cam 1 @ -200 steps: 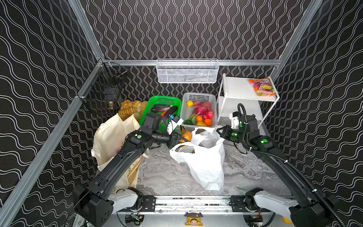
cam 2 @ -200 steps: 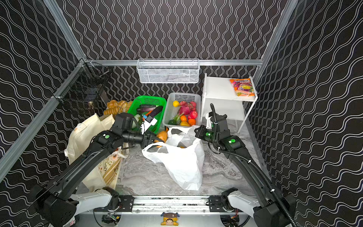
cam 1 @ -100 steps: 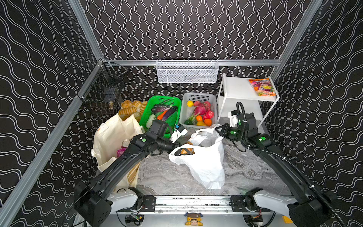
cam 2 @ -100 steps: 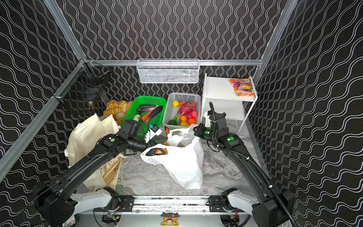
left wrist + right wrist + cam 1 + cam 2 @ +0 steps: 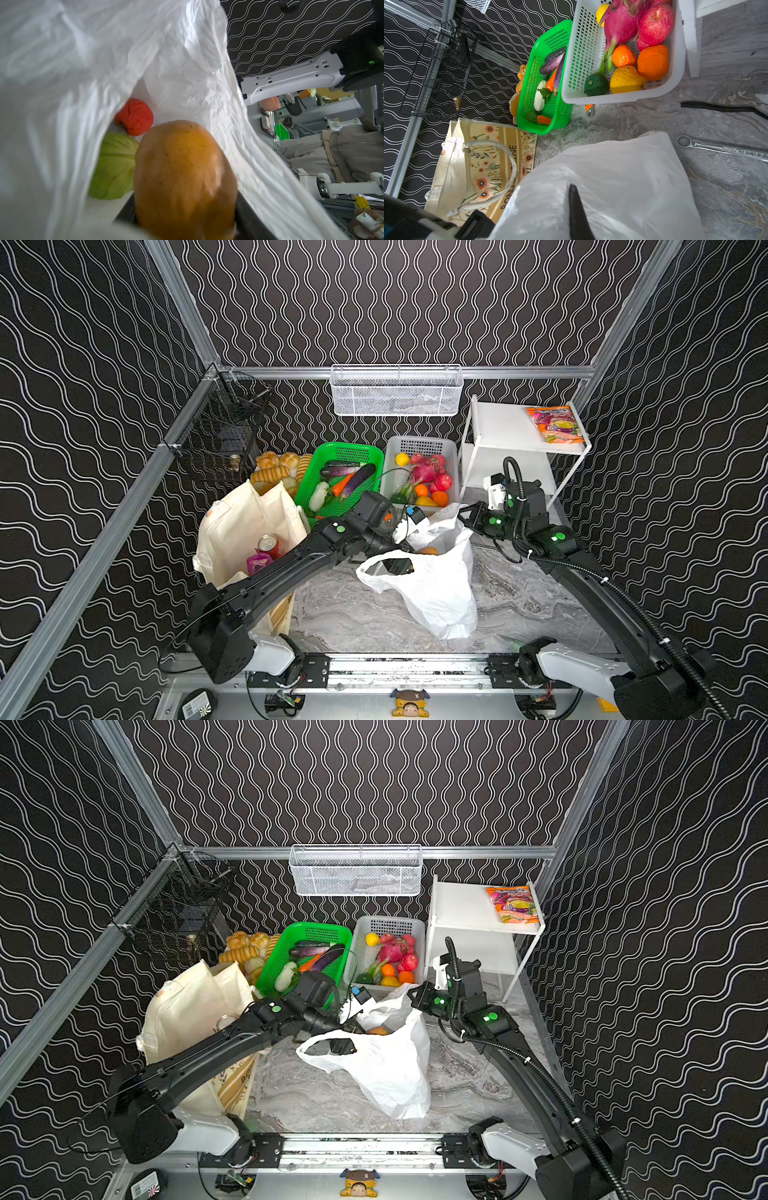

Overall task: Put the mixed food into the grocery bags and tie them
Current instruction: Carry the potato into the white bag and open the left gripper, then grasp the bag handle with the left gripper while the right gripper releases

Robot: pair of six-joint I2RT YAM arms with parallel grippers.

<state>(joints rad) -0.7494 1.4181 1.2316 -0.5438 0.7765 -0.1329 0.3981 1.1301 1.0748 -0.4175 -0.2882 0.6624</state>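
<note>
Your left gripper (image 5: 417, 551) is down in the mouth of the thin crinkly white plastic carrier bag (image 5: 436, 593). Its jaws are partly spread around a smooth orange oval fruit (image 5: 185, 176), which fills the space between the dark fingers (image 5: 249, 222) in the left wrist view. Deeper in that bag you can see a pale green cabbage (image 5: 114, 166) with a red round vegetable (image 5: 135, 117) just beside it. Your right gripper (image 5: 464, 516) is at the far side of the same bag with its jaws pinched tight on the bag's raised edge, holding that side up. In the right wrist view one black finger (image 5: 577, 212) lies against the white plastic. The bag stands near the middle of the grey marbled tabletop (image 5: 353, 614), with one loop handle (image 5: 365, 574) drooping open towards your left arm. The large cream fabric tote (image 5: 245, 522) stands open at the left, just beside that arm. Inside it you have a red drink can (image 5: 269, 543) upright next to a purple snack packet (image 5: 259, 562). Behind the bags sit a green plastic basket (image 5: 353, 450) of long vegetables and a white plastic basket (image 5: 415, 443) of fruit, side by side. A silver spanner (image 5: 716, 146) lies flat on the tabletop near the plastic bag.
</note>
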